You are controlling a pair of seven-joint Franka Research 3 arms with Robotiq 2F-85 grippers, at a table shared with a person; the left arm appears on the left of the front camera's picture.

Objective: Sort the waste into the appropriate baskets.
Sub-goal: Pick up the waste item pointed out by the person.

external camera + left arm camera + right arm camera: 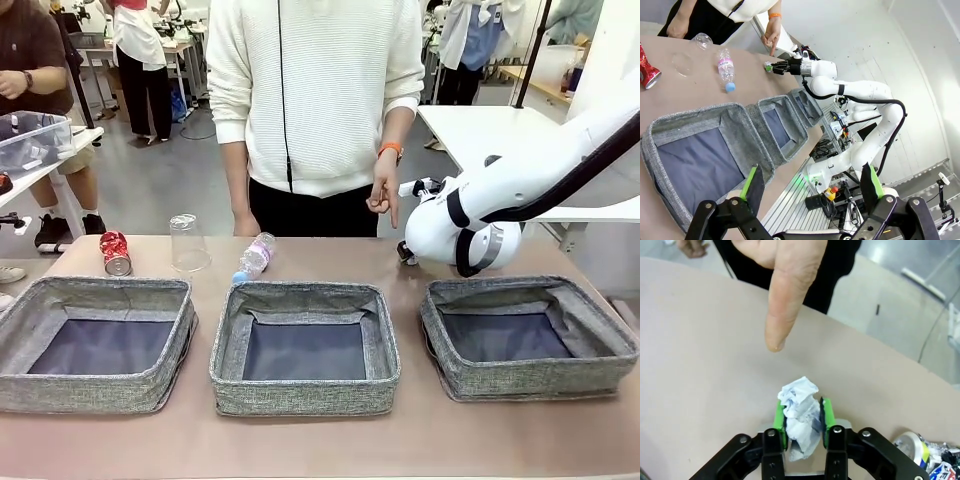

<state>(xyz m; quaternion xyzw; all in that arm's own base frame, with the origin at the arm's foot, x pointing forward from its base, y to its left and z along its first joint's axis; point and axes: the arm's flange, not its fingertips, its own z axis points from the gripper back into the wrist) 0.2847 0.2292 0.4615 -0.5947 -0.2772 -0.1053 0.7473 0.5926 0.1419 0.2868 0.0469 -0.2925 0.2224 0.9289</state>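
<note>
Three grey woven baskets sit in a row along the near side of the worktop [300,440]: the left basket [100,290], the middle basket [300,292] and the right basket [530,288]. All three show bare dark bottoms.

Beyond them, at the far left, a crushed red can [115,252] lies on its side. A clear plastic cup [188,243] stands just to its right with its wider end on the worktop. A clear blue-capped bottle [255,255] lies near the far rim of the middle basket, cap toward the basket.

The right arm [480,210] reaches in from the right, past the far left corner of the right basket, and its bulky wrist blocks the front view of its own claw. Seen from the wrist, the right claw [803,404] is clamped on a crumpled white paper ball [799,392], with a green pad pressed to each side, low over the worktop. A person's hand [785,290] comes down from the far side, its index finger pointing at the worktop just beyond the ball and not touching it. A crushed can [920,452] with a silver end lies beside the claw, partly cut off by the picture's edge.

The left claw [810,172] hangs above the near left of the worktop, near the left basket. Its fingers are wide apart with nothing between them.
</note>
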